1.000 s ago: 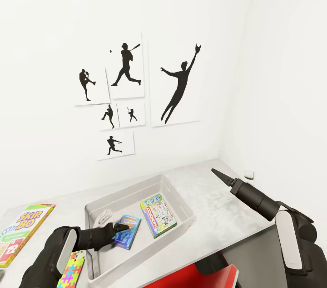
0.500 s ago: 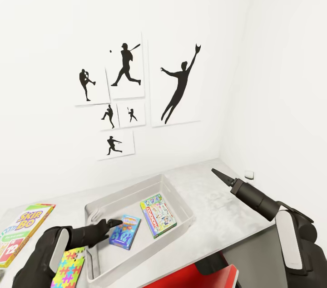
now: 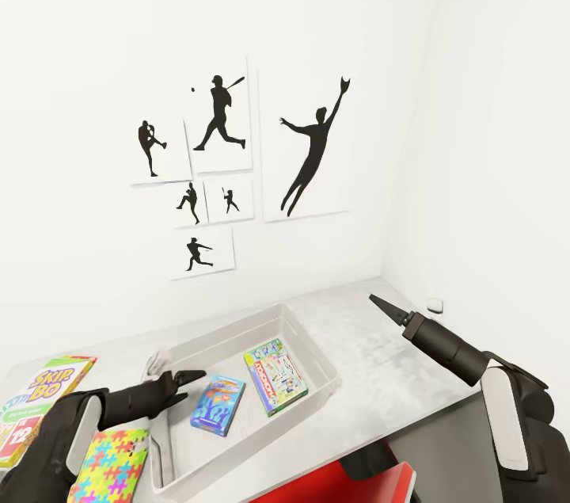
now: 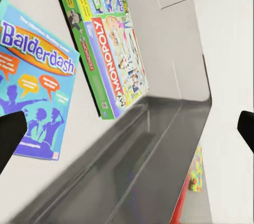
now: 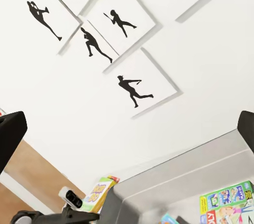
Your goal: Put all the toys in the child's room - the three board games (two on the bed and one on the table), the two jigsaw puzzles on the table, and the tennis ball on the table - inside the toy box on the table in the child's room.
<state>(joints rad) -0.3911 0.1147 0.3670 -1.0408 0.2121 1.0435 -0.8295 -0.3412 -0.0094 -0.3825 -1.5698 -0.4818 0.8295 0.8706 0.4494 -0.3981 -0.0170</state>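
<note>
Seen from the head: shallow light-grey toy box with flared sides and thick rim [image 3: 317, 356] resting on the pale grey table top [image 3: 380, 329], taken here as the landmark. Inside the toy box, 2 flat games lying apart on its floor: small blue Balderdash box [image 3: 218, 403] toward the box's left half, green-edged Monopoly box with white busy cover [image 3: 275, 375] toward its right half. Same 2 in the left wrist view, Balderdash box [image 4: 34, 78] beside Monopoly box [image 4: 108, 49], a strip of bare grey floor between them, the near wall of the toy box [image 4: 153, 166] dark and blurred below.

Left of the toy box, on the table, green-yellow-red SKIP-BO box [image 3: 36, 404] lying flat, well apart from the box. Just beside the toy box's near-left corner, thin multicoloured jigsaw puzzle square [image 3: 112, 465], partly hidden by the left forearm. 2 puzzles made out, the second beyond the toy box's near wall in the left wrist view.

Left gripper [image 3: 174, 376] over the toy box's left rim, 2 fingers spread apart, holding nothing; dark fingertips [image 4: 11, 131] at both edges of the left wrist view confirming the wide gap.

Right gripper [image 3: 383, 308] held above the table to the right of the toy box, well apart from it, pointing toward the wall; fingers seeming together as 1 dark point from the head, yet dark fingertips [image 5: 10, 131] at opposite edges of the right wrist view, so spread and empty.

On the white wall behind the toy box, 6 black sports-silhouette pictures [image 3: 237, 162].
</note>
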